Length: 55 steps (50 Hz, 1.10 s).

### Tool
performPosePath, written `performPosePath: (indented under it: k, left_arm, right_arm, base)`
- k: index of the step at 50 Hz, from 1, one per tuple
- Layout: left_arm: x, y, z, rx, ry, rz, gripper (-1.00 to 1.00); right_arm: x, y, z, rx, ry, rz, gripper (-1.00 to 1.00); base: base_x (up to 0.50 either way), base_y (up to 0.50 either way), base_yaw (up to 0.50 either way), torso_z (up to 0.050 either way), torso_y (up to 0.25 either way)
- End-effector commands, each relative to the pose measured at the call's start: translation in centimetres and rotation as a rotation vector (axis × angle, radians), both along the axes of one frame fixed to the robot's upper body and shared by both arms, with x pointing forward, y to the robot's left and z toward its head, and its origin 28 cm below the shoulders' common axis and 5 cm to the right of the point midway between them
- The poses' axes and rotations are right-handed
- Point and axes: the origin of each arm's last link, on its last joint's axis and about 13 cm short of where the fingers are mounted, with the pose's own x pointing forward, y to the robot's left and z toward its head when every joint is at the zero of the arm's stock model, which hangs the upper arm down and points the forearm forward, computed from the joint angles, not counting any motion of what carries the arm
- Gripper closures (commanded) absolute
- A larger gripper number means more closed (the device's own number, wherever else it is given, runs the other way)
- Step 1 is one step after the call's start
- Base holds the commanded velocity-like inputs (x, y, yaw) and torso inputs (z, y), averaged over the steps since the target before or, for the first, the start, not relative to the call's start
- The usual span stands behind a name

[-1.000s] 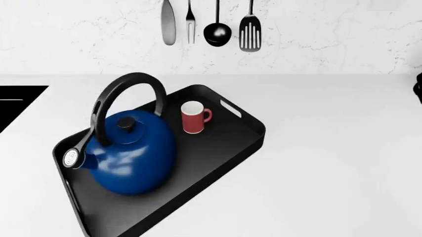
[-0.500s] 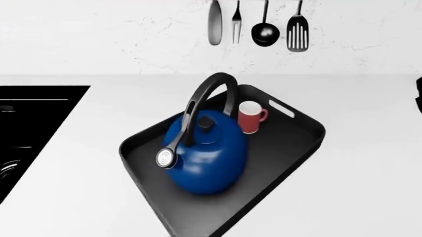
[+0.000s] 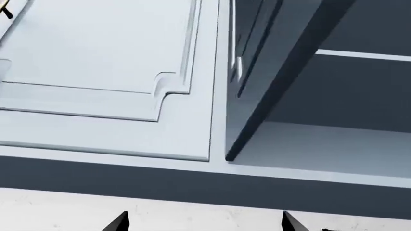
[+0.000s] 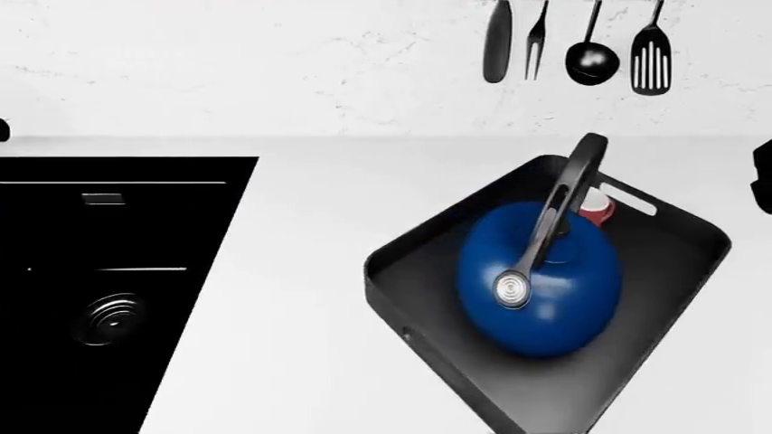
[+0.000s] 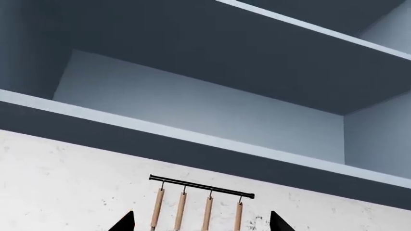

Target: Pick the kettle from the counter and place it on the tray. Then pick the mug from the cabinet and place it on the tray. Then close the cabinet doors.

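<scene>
In the head view the deep-blue kettle with its black arched handle stands on the black tray on the white counter. The red-brown mug is on the tray behind the kettle, mostly hidden by it. Neither gripper shows in the head view. The left gripper is open and empty, pointing up at the cabinet: a closed panelled door and an open door seen edge-on beside a bare shelf. The right gripper is open and empty below the open cabinet shelves.
A black sink basin is set into the counter at the left. Black utensils hang on the marbled wall above the tray; their rail shows in the right wrist view. A dark object sits at the right edge.
The head view has swung left: the tray, kettle and mug have shifted to the right of the picture, and the sink has come into view. The mug is now mostly hidden behind the kettle.
</scene>
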Motion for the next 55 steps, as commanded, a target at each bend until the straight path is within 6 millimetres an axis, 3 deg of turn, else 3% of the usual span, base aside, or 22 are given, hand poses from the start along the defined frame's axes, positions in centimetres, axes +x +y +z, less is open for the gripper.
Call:
performPosePath:
  k: [1, 11, 36, 44, 55]
  left_arm:
    - [0.0, 0.1, -0.2, -0.002, 0.005, 0.003, -1.00]
    - [0.1, 0.4, 0.0, -0.007, 0.008, 0.014, -1.00]
    - [-2.3, 4.2, 3.9, -0.129, -0.066, 0.241, -1.00]
    - [-0.7, 4.1, 8.3, -0.088, -0.076, 0.240, -1.00]
    - [2.3, 2.0, 15.3, -0.079, -0.034, 0.159, -1.00]
  right_arm:
    - [0.0, 0.0, -0.1, 0.002, 0.003, 0.000, -1.00]
    - [0.1, -0.1, -0.1, 0.009, 0.005, 0.000, -1.00]
    - [0.3, -0.4, 0.3, 0.030, 0.038, -0.019, -1.00]
    - [0.3, -0.2, 0.5, 0.029, 0.044, -0.016, -1.00]
    - [0.1, -0.3, 0.6, 0.027, 0.036, -0.011, -1.00]
  base:
    - [0.00, 0.50, 0.00, 0.000, 0.000]
    - [0.00, 0.46, 0.00, 0.000, 0.000]
    - [0.00, 0.00, 0.00, 0.000, 0.000]
    - [0.00, 0.00, 0.00, 0.000, 0.000]
    - [0.00, 0.00, 0.00, 0.000, 0.000]
